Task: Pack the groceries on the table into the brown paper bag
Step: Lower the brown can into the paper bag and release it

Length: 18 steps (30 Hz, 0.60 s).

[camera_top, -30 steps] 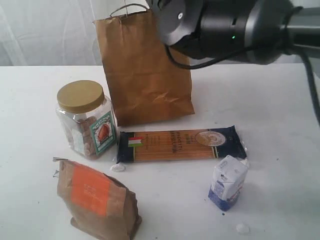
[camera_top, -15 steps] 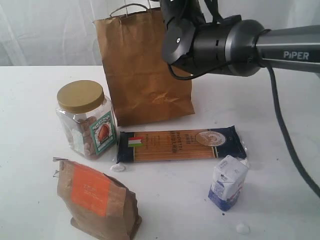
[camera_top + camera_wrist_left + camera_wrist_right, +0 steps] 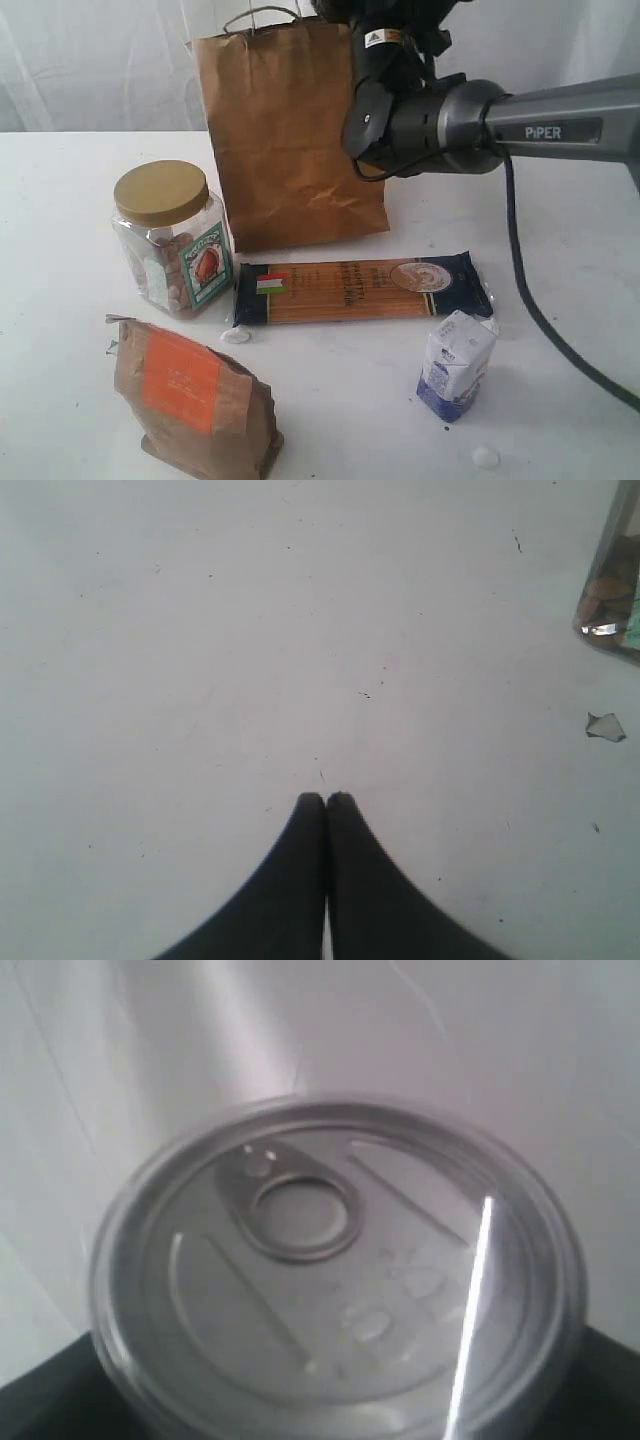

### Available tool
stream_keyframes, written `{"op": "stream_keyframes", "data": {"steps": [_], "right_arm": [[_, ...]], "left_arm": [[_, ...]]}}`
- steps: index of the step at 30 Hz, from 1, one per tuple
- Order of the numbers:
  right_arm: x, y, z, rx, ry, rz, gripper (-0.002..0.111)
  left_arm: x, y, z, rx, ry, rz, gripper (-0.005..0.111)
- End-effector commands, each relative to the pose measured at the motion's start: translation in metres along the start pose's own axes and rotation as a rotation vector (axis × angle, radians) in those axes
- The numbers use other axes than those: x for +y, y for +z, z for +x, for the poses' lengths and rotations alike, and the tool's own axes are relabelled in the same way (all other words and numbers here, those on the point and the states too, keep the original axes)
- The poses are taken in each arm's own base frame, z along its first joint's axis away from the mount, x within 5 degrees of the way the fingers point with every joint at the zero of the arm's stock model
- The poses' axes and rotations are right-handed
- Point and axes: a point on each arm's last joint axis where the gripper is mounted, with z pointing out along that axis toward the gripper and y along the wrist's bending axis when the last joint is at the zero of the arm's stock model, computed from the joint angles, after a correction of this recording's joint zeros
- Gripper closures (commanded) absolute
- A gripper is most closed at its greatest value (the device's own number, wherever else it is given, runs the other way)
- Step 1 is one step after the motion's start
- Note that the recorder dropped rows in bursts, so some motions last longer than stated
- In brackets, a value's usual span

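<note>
**A:** What have you got hold of?

**B:** My right pincer (image 3: 330, 1410) stands wide, and I judge it is clasped around the foil-topped jar (image 3: 335, 1260). The jar hangs in the air with its pull-ring lid facing my wrist. My left pincer (image 3: 326, 802) is pressed closed on nothing, low over the table (image 3: 200, 630), somewhere to the left of the brown paper bag (image 3: 290, 140).

**A:** And where is the jar relative to the bag?

**B:** My right arm (image 3: 450, 115) is raised at the bag's top right corner, so the jar should be up near the mouth. I cannot tell whether it is actually over the opening.

**A:** What could go wrong?

**B:** If I come down off-centre, the jar could catch the paper rim or a cord handle and fold or tip the bag. The jar is round and smooth, so it might also slip from a wide hold. Letting go too high would drop it hard.

**A:** What is hidden from you?

**B:** My own fingertips, the jar's body below the lid, the bag's mouth and whatever is inside it. In front of the bag, the clear gold-lidded jar (image 3: 170, 240), the spaghetti packet (image 3: 360, 290), the white-blue carton (image 3: 455, 365) and the orange-labelled pouch (image 3: 190, 400) wait unpacked.
</note>
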Motion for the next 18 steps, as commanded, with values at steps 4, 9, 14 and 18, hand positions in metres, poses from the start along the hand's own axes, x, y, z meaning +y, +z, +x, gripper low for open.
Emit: {"op": "stream_keyframes", "data": {"steps": [4,9,14,18], "right_arm": [[0.0,0.011,-0.011,-0.031,0.005,-0.151,0.108],[0.006,0.008,0.011,0.197,-0.25,-0.258,0.108],[0.013,0.005,0.014,0.273,-0.411,-0.339,0.108],[0.015,-0.001,0.005,0.493,-0.717,-0.346,0.108]], "left_arm": [[0.0,0.0,0.001,-0.002,0.005,0.003,0.107],[0.0,0.0,0.001,-0.002,0.005,0.003,0.107],[0.0,0.0,0.001,-0.002,0.005,0.003,0.107],[0.0,0.0,0.001,-0.002,0.005,0.003,0.107]]}}
